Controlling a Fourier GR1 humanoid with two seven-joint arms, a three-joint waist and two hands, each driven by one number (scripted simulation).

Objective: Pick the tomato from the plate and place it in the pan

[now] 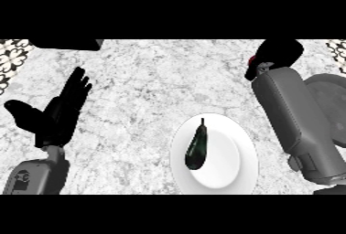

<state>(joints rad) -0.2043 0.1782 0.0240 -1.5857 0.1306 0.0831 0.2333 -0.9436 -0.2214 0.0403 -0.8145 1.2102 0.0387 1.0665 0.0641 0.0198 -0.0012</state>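
Note:
My right hand [278,51] is at the upper right, its fingers curled round a red thing. Only a sliver of this tomato [252,59] shows at the hand's left edge. The white plate [236,178] lies at the lower middle, left of my right forearm, with a dark aubergine [197,146] lying lengthwise on it. A grey round shape [331,103] shows at the right edge, half hidden behind my right forearm; I cannot tell whether it is the pan. My left hand [57,114] rests open at the left, fingers up and holding nothing.
A black object [67,44] juts in at the top left edge of the marble counter [148,87]. Patterned tiles [12,57] border the counter at the far left and the top right corner.

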